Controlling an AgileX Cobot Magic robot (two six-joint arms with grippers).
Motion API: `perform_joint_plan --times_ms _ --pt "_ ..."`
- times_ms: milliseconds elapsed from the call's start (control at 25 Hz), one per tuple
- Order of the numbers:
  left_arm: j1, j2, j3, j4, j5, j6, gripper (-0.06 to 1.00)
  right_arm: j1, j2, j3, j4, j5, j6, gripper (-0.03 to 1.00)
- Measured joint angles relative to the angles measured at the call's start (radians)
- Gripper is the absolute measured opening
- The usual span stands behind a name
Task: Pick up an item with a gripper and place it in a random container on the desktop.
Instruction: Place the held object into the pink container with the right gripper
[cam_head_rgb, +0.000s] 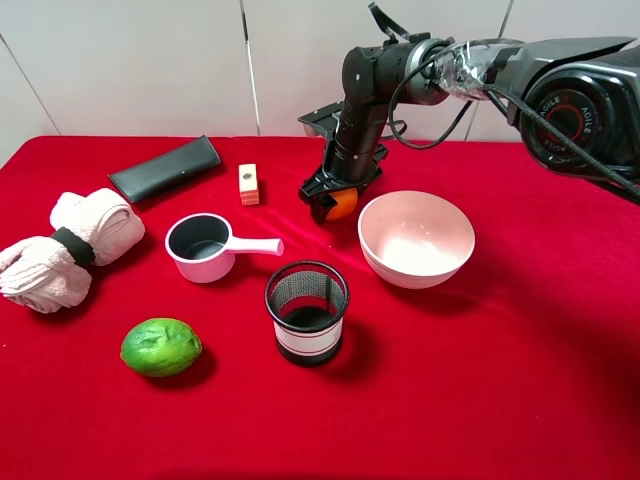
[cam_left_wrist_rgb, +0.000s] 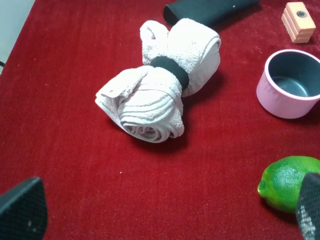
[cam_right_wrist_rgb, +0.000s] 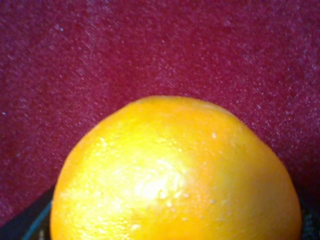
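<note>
Orange pinched in right pincer, near bowl rim; left pincer spread; cup well apart.

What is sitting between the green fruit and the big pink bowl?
The black mesh cup stands between the green fruit and the big pink bowl, touching neither. The high camera view shows it.
</note>
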Motion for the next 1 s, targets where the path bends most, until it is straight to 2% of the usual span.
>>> perform_joint_plan --times_ms 1000 --pt "0.0 0.0 0.0 0.0 0.0 0.0 0.99 0.0 -0.109 0.0 -0.023 0.112 0.045 0.55"
